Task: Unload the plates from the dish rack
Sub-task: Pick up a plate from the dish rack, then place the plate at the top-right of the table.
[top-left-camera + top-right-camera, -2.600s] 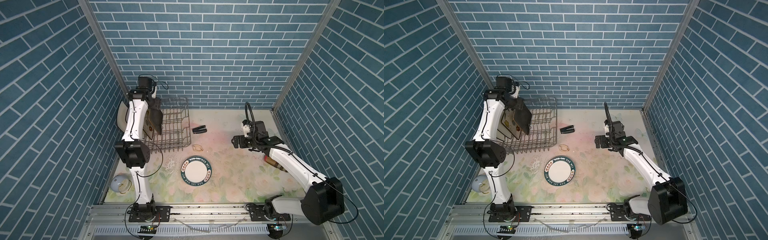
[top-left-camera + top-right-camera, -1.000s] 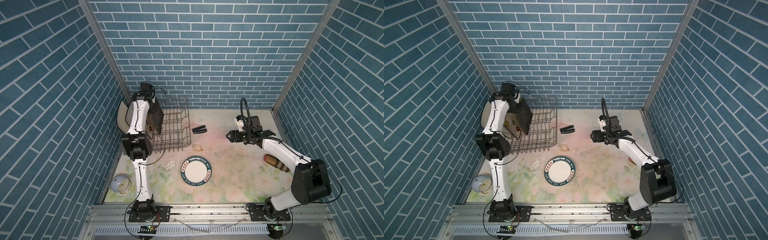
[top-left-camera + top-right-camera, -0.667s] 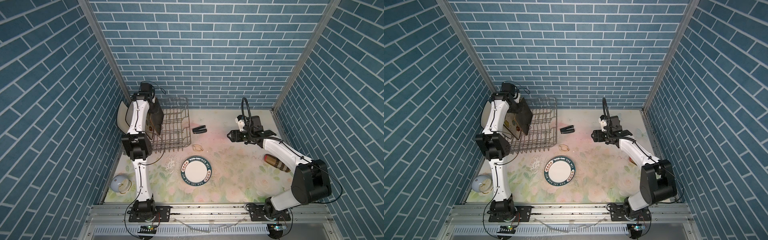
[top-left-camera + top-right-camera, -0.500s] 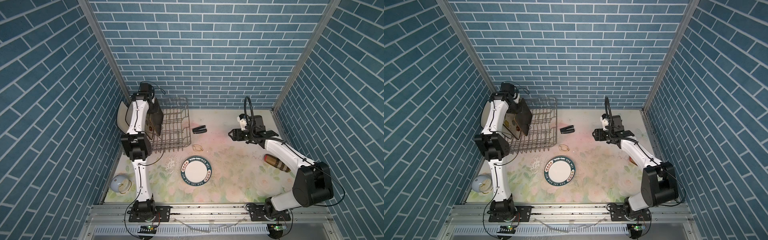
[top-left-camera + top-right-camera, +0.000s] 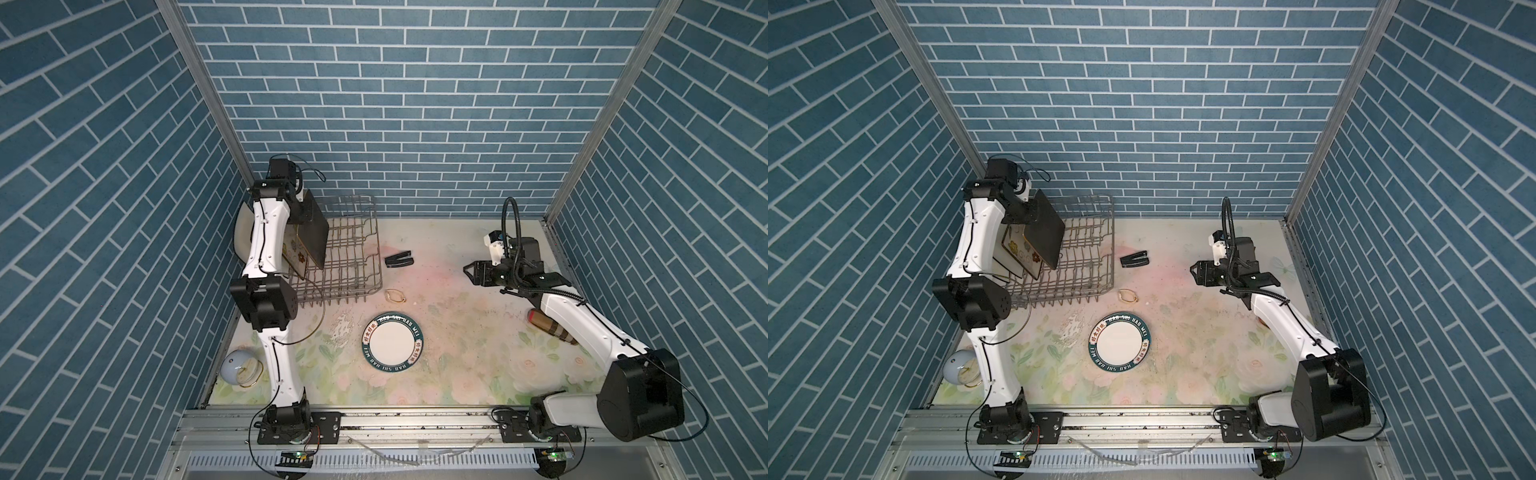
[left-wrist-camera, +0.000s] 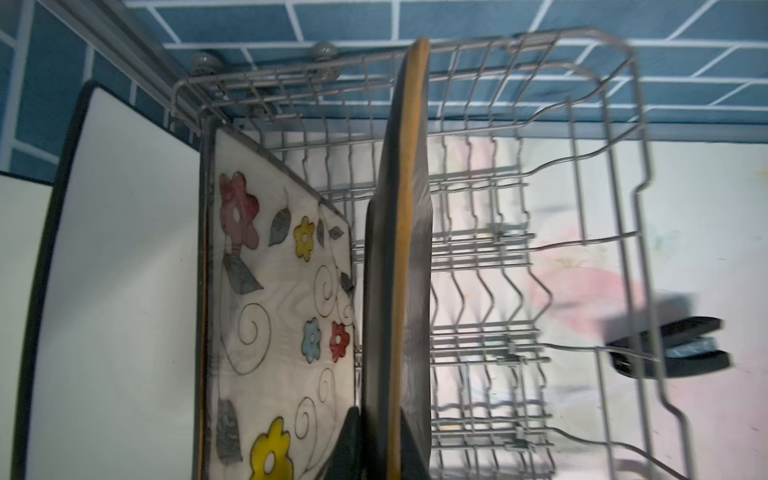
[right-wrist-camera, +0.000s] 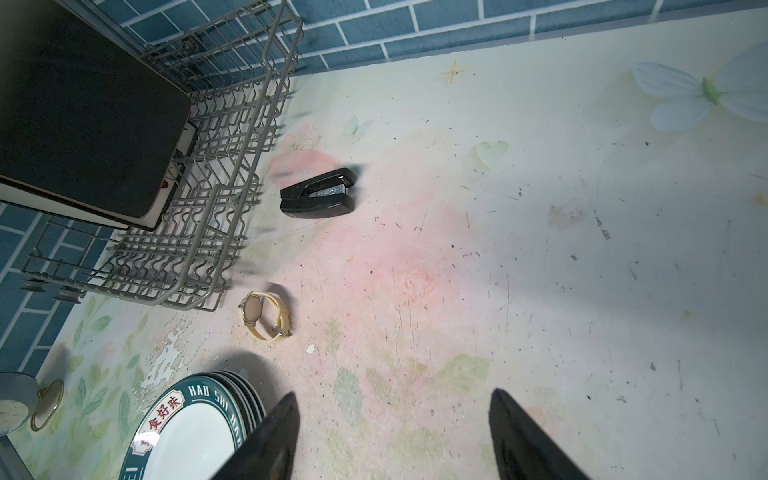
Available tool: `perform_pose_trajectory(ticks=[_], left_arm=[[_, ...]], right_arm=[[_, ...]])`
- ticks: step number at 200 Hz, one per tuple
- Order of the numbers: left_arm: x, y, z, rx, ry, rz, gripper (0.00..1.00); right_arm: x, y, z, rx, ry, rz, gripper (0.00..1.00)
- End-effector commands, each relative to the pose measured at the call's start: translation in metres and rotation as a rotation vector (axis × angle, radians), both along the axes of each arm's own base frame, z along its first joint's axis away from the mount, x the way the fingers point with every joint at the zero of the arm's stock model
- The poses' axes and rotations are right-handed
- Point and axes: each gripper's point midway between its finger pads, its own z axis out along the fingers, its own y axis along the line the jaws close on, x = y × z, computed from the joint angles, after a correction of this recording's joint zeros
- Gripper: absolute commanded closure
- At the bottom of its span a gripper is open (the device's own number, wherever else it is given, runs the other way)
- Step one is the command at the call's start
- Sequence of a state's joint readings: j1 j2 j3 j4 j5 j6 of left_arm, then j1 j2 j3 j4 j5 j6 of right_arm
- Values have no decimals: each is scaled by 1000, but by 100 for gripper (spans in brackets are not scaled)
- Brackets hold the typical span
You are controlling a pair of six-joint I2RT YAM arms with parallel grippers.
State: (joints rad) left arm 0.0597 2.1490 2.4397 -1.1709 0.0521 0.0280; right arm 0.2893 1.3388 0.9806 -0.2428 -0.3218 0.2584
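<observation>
**A:** What stands at the left end of the dish rack (image 5: 353,257)?

**B:** A black-edged cream plate (image 6: 116,291), on edge; just beside it a flowered plate (image 6: 282,311), also on edge.

**A:** And the left gripper (image 6: 384,419)?

**B:** Clenched on the black plate (image 5: 313,241); in the left wrist view its fingers (image 6: 351,444) press one on each face, and the plate's tan edge runs straight out between them; the plate stands on edge just right of the flowered one, over the rack's left half; whether its lower edge touches the tines I cannot tell.

**A:** The round plates?

**B:** A stack of round plates (image 5: 392,347) lies flat on the table (image 5: 457,353), in front of the rack and apart from it; a watch (image 5: 395,296) lies between the two; a stapler (image 5: 399,260) sits just right of the rack.

**A:** The right gripper (image 7: 392,399)?

**B:** Its jaws are spread with nothing between them; it hovers over bare table, right of the stapler and well apart from the rack and every plate.
</observation>
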Motion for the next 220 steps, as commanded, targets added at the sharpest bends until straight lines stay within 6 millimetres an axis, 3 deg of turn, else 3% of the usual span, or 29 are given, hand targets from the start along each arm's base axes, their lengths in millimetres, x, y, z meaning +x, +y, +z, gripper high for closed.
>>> perform_pose_trajectory(ticks=[1, 35, 94, 220], left_arm=[[-9, -22, 64, -82, -165, -42, 100], [-25, -43, 87, -200, -214, -85, 100], [-56, -86, 116, -442, -309, -166, 100], [-106, -159, 106, -849, -403, -303, 100]], right_arm=[[-7, 0, -2, 35, 5, -3, 28], [-3, -9, 3, 52, -10, -78, 31], [-18, -3, 33, 138, -103, -35, 31], [-38, 17, 60, 365, -154, 41, 33]])
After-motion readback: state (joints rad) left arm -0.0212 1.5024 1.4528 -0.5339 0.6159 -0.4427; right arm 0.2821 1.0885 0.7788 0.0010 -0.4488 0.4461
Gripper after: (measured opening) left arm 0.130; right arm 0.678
